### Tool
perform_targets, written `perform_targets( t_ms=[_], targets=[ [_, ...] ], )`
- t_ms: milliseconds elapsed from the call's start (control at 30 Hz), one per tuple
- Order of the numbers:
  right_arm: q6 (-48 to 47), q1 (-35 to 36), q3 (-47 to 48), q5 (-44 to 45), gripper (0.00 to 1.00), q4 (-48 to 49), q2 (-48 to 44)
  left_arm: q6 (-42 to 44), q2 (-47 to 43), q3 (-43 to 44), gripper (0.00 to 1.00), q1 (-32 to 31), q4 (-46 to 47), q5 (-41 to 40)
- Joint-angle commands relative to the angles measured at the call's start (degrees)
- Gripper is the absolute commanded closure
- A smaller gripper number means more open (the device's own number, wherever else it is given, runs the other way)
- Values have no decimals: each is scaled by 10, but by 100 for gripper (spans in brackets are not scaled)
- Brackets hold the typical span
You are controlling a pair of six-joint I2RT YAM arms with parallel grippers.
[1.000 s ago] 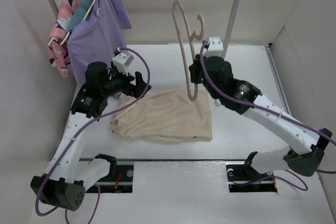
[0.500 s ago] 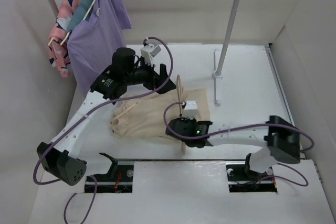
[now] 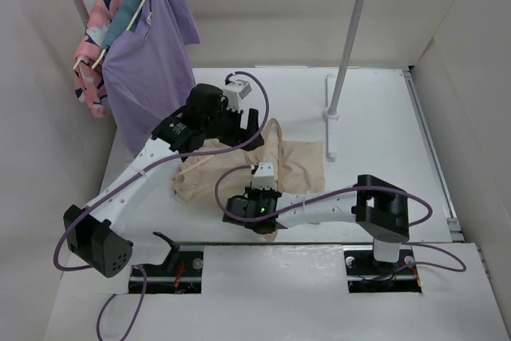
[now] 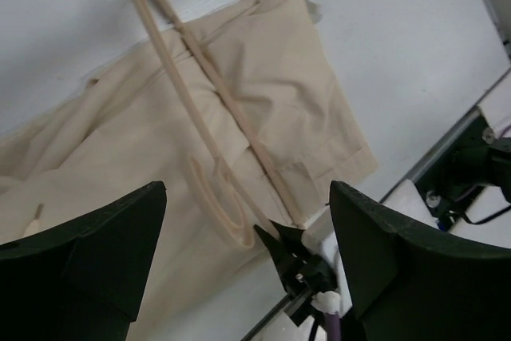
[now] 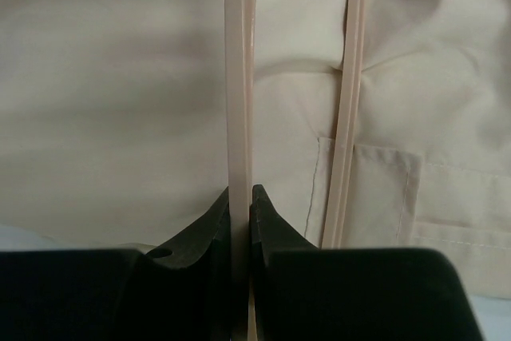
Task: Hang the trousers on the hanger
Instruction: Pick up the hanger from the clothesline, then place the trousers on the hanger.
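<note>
The beige trousers (image 3: 299,164) lie crumpled on the white table (image 3: 375,109). The thin pale pink-beige hanger (image 3: 273,128) lies tilted over them. In the left wrist view the hanger (image 4: 209,85) runs across the trousers (image 4: 295,77), its hook sticking out to the left. My right gripper (image 3: 263,192) is low at the trousers' near side. It is shut on one bar of the hanger (image 5: 238,77) over the trousers (image 5: 120,85); a second bar runs beside a pocket. My left gripper (image 3: 239,135) hovers open and empty above the trousers' far edge.
A clothes rack pole (image 3: 348,37) stands at the back right, its foot (image 3: 329,129) just beyond the trousers. A purple shirt (image 3: 152,57) and a pink patterned garment (image 3: 94,37) hang at the back left. Walls close both sides.
My right arm has swung the hanger down from upright at the back onto the trousers and folded in toward the near edge. My left gripper has moved right over the trousers.
</note>
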Motion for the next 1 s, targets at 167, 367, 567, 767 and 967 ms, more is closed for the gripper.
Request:
perform_targets(
  t_ms=[167, 367, 567, 767, 967],
  targets=[
    [7, 1, -11, -21, 100, -4, 3, 29, 3, -36, 24, -1, -51, -85],
    [2, 1, -5, -21, 100, 2, 4, 23, 36, -51, 35, -1, -45, -18],
    [-32, 1, -23, -21, 100, 33, -7, 23, 69, -22, 73, 5, -39, -3],
    [-71, 1, -33, -21, 100, 57, -32, 18, 63, -28, 100, 39, -61, -5],
    [-83, 6, -7, -7, 29, -27, -78, -22, 50, -40, 100, 70, -56, 2]
  ],
)
